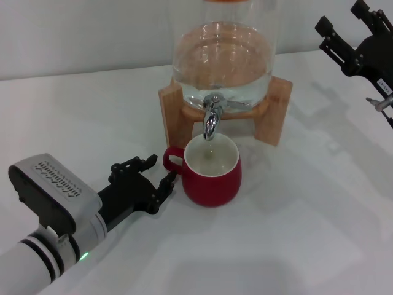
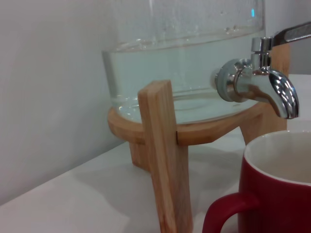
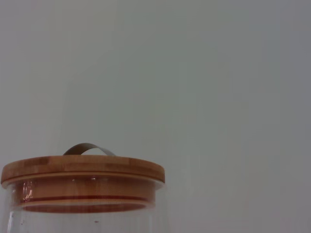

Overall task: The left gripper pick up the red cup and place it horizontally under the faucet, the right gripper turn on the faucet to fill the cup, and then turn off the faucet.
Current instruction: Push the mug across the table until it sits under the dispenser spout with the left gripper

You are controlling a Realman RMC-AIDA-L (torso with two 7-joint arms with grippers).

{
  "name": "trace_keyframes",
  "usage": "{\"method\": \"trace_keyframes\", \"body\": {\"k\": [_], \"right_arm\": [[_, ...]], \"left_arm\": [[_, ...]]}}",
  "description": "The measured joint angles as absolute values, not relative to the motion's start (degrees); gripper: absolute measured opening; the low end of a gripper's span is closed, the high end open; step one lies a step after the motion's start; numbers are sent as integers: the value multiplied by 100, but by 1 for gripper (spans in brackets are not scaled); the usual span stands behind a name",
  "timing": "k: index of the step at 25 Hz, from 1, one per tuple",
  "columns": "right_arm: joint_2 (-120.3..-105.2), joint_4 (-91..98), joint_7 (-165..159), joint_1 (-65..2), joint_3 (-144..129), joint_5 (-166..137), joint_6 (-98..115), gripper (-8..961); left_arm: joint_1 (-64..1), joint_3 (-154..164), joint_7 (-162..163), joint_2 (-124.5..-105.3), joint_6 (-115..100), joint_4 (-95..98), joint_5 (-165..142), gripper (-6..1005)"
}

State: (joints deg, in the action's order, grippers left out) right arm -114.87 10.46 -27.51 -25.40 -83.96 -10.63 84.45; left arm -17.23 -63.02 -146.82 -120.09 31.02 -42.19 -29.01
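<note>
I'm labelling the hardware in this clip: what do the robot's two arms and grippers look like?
The left gripper is a black two-finger claw on a black block, with a grey ribbed housing and a white arm with black bands and a green light. The right gripper is all black, with slim barred fingers and a small white label.

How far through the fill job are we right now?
Done: the red cup stands upright under the faucet. In hand: the left gripper sits open by the cup's handle. Left: the right gripper is up to the right, off the faucet; no water runs, and the cup looks empty.
</note>
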Motion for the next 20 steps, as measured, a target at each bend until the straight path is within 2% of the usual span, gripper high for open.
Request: {"method": "trace_keyframes", "body": {"k": [20], "right_arm": [[-11487, 1046, -2751, -2540, -8402, -1198, 8437, 838]], "left_arm": [[-1425, -6296, -14713, -12014, 3097, -4289, -2900, 480]]}}
